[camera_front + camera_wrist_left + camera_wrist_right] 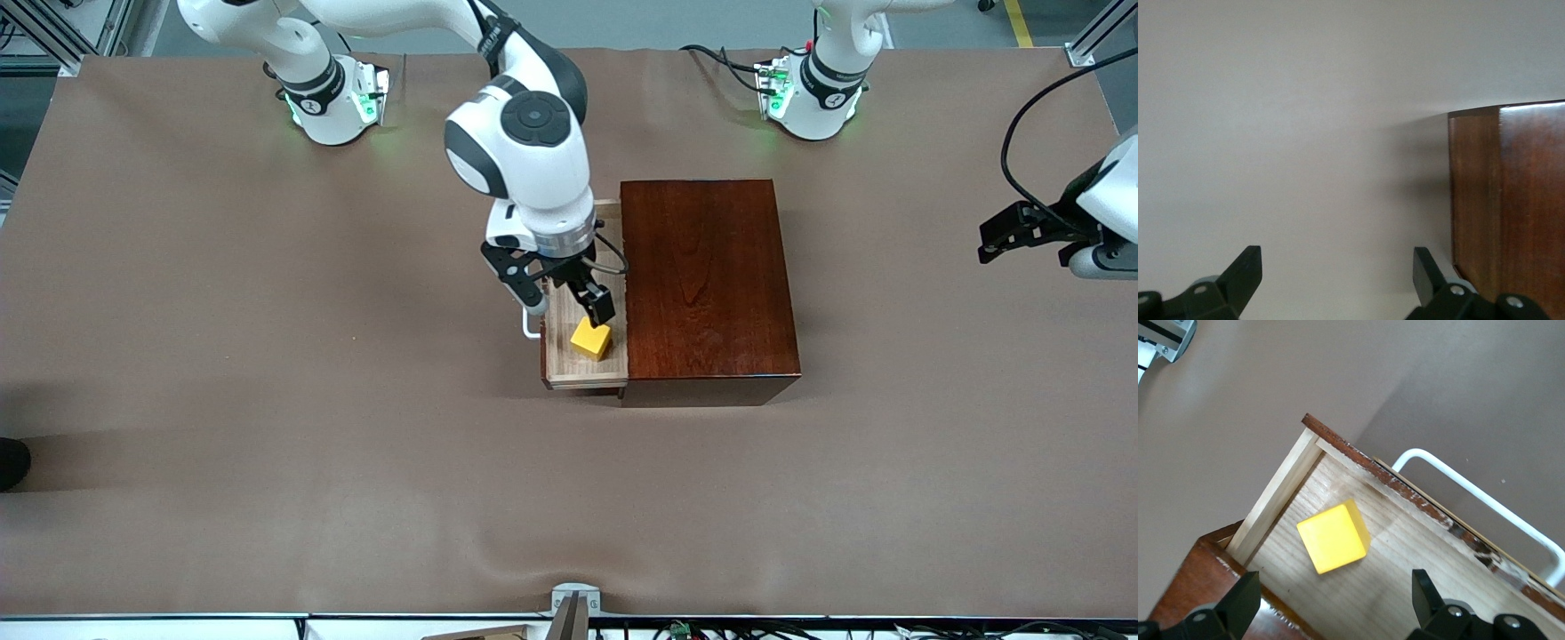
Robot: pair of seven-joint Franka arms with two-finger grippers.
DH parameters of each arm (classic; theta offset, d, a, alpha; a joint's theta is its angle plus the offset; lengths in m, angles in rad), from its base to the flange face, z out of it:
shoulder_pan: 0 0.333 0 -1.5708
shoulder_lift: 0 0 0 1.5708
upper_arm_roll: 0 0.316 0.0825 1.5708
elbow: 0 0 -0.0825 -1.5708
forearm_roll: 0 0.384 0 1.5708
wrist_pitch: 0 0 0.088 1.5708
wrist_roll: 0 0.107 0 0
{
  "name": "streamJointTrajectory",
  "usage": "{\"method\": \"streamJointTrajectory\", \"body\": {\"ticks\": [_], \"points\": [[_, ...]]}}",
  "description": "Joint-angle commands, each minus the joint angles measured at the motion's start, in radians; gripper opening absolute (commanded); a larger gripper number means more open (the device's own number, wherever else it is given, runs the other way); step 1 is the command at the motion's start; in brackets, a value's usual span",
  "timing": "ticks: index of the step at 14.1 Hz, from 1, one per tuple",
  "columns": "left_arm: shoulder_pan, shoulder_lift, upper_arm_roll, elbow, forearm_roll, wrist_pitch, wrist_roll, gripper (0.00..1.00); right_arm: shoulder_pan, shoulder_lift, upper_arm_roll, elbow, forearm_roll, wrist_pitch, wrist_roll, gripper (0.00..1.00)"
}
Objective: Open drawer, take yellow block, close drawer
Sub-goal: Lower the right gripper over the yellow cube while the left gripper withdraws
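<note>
right hand spread wide and empty over the pulled-out drawer, yellow block on the drawer's pale floor just below it, white handle, dark wooden box, left hand open, empty, waiting above the bench

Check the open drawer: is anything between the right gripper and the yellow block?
Nothing. In the right wrist view the open right gripper hangs over the yellow block, with only bare pale floor of the drawer around it.

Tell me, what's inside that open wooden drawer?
A small bright yellow block lies on the pale wood floor of the pulled-out drawer. The part under the right arm is hidden.
</note>
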Motion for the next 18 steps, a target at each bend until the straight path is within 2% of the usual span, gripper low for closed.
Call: {"method": "streamJointTrajectory", "body": {"ticks": [1, 3, 18], "points": [[-0.006, 0.002, -0.06, 0.036, -0.018, -0.016, -0.071, 1.0, 0.012, 0.03, -0.008, 0.034, -0.046, -0.004, -0.029, 1.0], [-0.005, 0.004, -0.085, 0.057, -0.016, -0.045, -0.069, 1.0, 0.012, 0.047, -0.008, 0.034, -0.046, 0.017, -0.077, 1.0], [-0.006, 0.012, -0.086, 0.057, -0.018, -0.061, -0.071, 1.0, 0.015, 0.13, -0.009, 0.031, -0.052, 0.117, -0.132, 1.0]]}}
